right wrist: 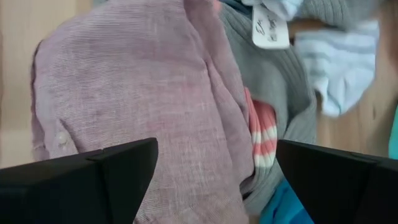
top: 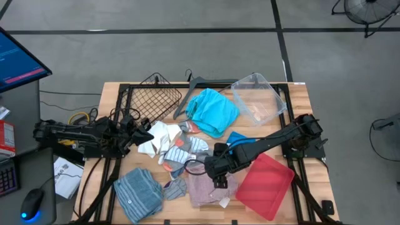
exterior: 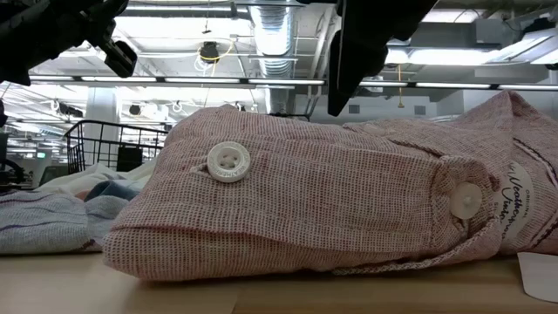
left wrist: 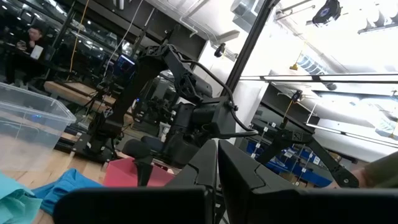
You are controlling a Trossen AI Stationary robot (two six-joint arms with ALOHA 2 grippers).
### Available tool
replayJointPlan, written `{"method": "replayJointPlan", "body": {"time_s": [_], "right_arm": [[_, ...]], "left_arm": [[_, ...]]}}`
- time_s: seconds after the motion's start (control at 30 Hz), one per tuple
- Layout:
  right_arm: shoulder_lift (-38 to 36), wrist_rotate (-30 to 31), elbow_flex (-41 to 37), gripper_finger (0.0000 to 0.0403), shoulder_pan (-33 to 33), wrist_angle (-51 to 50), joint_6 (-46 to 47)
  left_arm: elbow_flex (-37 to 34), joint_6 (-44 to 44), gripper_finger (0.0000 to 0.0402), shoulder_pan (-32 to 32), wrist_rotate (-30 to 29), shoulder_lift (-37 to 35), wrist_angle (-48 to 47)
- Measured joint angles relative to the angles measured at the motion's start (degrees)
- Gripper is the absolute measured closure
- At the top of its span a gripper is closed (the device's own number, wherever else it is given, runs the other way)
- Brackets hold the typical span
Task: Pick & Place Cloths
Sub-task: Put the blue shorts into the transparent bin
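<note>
While the right gripper (top: pixel 219 181) hangs just above the pink checked garment (top: pixel 209 189), its fingers (right wrist: pixel 81 186) are spread wide with nothing between them; the right wrist view shows the pink cloth filling the gap, not yet touched. The pink checked garment lies near the table's (top: pixel 112 100) front edge, just left of the flat red tray (top: pixel 265 185), touching it. In the low view it is a folded lump with two white buttons (exterior: pixel 228 161) and a printed label.

Left of the pink garment: a small grey striped piece, then a blue-grey striped cloth (top: pixel 139 192) farther left. Behind the pink garment sit light striped socks (top: pixel 187 149) and a white cloth (top: pixel 159 139). Farther back is the turquoise garment (top: pixel 211 110), and a royal blue piece (top: pixel 235 138) pokes out under the right arm.

The left gripper (top: pixel 145 135) is held still in the air above the pile's left side, fingers pressed together, empty. Behind the turquoise garment: wire basket (top: pixel 153 100), dark hanger (top: pixel 195 84), clear plastic bin (top: pixel 257 98).
</note>
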Motion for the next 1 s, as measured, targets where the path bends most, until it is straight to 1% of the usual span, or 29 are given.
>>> {"method": "replayJointPlan", "body": {"time_s": [0.17,0.43,0.53,0.67,0.8,0.93,1.0], "right_arm": [[0.0,-0.4,0.0,0.0078,-2.7,-4.8,13.7],[-0.3,-2.0,0.0,0.0078,-7.3,-20.3,35.4],[-0.6,-2.1,0.0,0.0078,-7.9,-25.0,41.0],[-0.7,-1.9,0.0,0.0078,-8.4,-25.5,48.0],[-0.3,-1.1,-0.2,0.0078,-9.1,-25.3,57.4],[-0.3,2.4,-1.9,0.0078,-10.4,-23.4,67.4],[-0.3,3.3,-2.7,0.0078,-11.1,-22.4,69.9]], "left_arm": [[0.0,0.0,0.0400,0.0,0.0,0.0,0.0],[0.0,0.0,0.0400,0.0,0.0,0.0,0.1],[0.0,0.0,0.0400,0.0,0.0,0.0,0.1],[0.0,0.0,0.0400,0.0,0.0,0.0,0.1],[0.0,0.0,0.0400,0.0,0.0,0.0,0.1],[0.0,0.0,0.0400,0.0,0.0,0.0,0.1],[0.0,0.0,0.0400,0.0,0.0,0.0,0.1]]}}
